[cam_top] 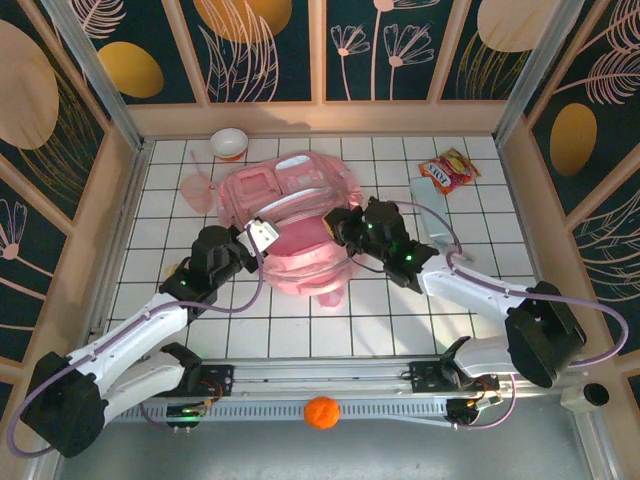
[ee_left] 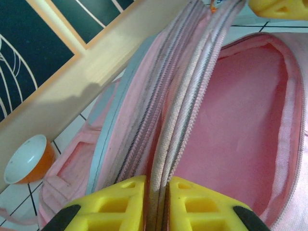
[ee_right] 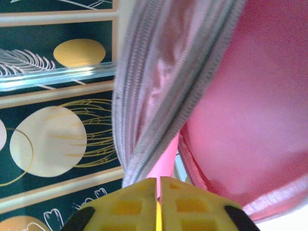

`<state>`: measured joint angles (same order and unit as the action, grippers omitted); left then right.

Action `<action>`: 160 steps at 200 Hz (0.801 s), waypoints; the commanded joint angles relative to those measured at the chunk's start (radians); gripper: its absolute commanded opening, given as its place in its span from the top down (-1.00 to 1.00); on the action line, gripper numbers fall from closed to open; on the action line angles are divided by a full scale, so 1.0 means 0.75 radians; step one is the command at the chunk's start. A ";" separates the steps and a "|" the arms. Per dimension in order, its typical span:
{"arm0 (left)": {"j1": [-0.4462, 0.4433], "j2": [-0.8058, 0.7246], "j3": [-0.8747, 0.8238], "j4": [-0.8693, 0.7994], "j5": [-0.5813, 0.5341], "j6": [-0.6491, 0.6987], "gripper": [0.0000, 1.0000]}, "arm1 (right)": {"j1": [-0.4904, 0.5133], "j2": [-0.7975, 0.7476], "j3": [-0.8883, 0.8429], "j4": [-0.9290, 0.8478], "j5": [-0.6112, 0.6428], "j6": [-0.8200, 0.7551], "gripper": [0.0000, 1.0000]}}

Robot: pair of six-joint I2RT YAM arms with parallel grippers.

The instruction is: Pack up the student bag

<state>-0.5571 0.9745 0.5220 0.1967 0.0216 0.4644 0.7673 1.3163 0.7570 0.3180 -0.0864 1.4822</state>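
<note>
Item: student bag (cam_top: 290, 215), lying between the claws, main compartment unzipped, pink lining showing. We record the left claw (ee_left: 158, 186) clenched on its zip rim, the right claw (ee_right: 158, 182) nearly shut and empty by the opening, both arms outstretched.

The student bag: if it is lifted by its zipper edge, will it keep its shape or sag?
Probably it sags: the student bag is thin fabric, and its zipper edge folds where the left gripper pinches it. It likely feels light, since the open pocket looks empty.
</note>
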 commanded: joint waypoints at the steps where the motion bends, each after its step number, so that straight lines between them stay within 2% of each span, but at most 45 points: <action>1: 0.005 -0.015 -0.015 0.007 -0.094 -0.055 0.64 | 0.051 -0.046 -0.044 0.023 0.117 0.050 0.88; 32: 0.005 0.054 0.012 0.007 -0.165 -0.057 0.64 | 0.099 -0.089 -0.065 -0.038 0.177 0.069 0.91; 55: 0.005 0.062 0.028 0.000 -0.120 -0.048 0.67 | 0.116 -0.106 -0.082 -0.050 0.200 0.081 0.90; 69: 0.006 0.034 0.022 -0.005 -0.024 -0.028 0.70 | 0.114 -0.106 -0.084 -0.052 0.189 0.081 0.77; 83: 0.006 -0.006 -0.005 0.020 0.051 -0.014 0.74 | 0.110 -0.113 -0.073 -0.064 0.196 0.071 0.47; 116: 0.005 -0.039 -0.021 0.016 0.081 0.008 0.78 | 0.077 -0.108 -0.034 -0.063 0.175 0.045 0.01; 160: 0.006 -0.041 -0.009 -0.004 0.108 0.027 0.79 | -0.005 -0.048 -0.012 0.050 0.099 0.037 -0.03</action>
<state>-0.5552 0.9657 0.5060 0.1696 0.0578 0.4702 0.7891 1.2598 0.7090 0.2897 0.0093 1.5249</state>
